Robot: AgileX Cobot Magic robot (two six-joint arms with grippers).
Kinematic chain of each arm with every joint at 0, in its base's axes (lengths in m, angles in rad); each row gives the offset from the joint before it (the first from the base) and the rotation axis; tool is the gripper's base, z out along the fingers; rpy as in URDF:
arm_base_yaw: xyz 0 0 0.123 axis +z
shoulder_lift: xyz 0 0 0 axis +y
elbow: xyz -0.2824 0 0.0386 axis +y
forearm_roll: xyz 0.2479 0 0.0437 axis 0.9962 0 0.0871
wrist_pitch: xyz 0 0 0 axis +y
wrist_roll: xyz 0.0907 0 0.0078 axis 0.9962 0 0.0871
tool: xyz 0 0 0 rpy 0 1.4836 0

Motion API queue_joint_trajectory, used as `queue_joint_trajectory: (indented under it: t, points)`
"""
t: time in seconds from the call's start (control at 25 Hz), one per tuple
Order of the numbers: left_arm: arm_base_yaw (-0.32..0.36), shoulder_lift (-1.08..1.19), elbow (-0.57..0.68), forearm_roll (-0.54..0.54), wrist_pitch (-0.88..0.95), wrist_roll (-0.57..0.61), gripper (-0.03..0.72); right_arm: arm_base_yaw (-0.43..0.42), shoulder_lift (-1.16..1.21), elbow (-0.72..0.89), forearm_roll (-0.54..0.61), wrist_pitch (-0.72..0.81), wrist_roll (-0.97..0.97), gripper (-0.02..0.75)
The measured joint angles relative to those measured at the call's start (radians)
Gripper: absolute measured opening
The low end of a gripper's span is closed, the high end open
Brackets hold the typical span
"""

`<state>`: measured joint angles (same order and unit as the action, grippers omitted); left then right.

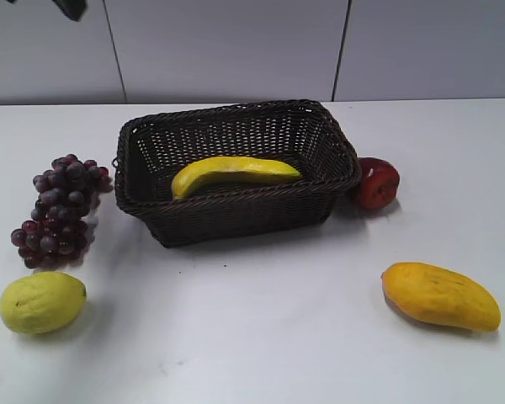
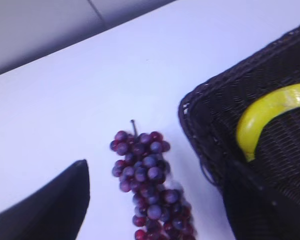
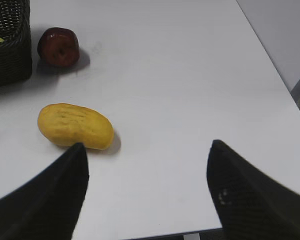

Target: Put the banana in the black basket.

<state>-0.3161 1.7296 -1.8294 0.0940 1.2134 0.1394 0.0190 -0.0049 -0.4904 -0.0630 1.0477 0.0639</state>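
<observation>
In the woven black basket point(image 1: 236, 139), the curved banana point(image 1: 232, 172)

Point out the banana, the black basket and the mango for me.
banana point(image 1: 236, 172), exterior view, middle of its yellow body, lying inside the basket.
black basket point(image 1: 236, 214), exterior view, front woven wall below the rim.
mango point(image 3: 75, 126), right wrist view, centre of its orange-yellow skin, on the table.

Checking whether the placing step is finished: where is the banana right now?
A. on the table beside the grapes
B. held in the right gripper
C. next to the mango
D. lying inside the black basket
D: the banana lies on the floor of the black basket, with no gripper touching it.
</observation>
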Motion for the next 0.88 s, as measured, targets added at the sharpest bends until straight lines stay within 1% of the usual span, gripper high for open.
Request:
queue_joint_trajectory:
  t: [0.16,0.24,0.36,0.52,0.68,0.88]
  points:
    - [0.139,-0.125,0.152,-0.015,0.002,-0.008,0.617,0.0,0.0,0.0,0.0,0.0,0.0,0.59]
    - [0.21,-0.187,0.256,-0.028,0.003,-0.009,0.617,0.0,0.0,0.0,0.0,0.0,0.0,0.59]
    - [0.275,-0.288,0.411,-0.048,0.006,-0.01,0.617,0.0,0.0,0.0,0.0,0.0,0.0,0.59]
    - [0.285,-0.424,0.602,-0.1,0.007,-0.01,0.613,0.0,0.0,0.0,0.0,0.0,0.0,0.59]
    - [0.285,-0.557,0.763,-0.136,0.005,-0.01,0.598,0.0,0.0,0.0,0.0,0.0,0.0,0.59]
    - [0.285,-0.754,0.915,-0.146,-0.019,-0.036,0.593,0.0,0.0,0.0,0.0,0.0,0.0,0.59]
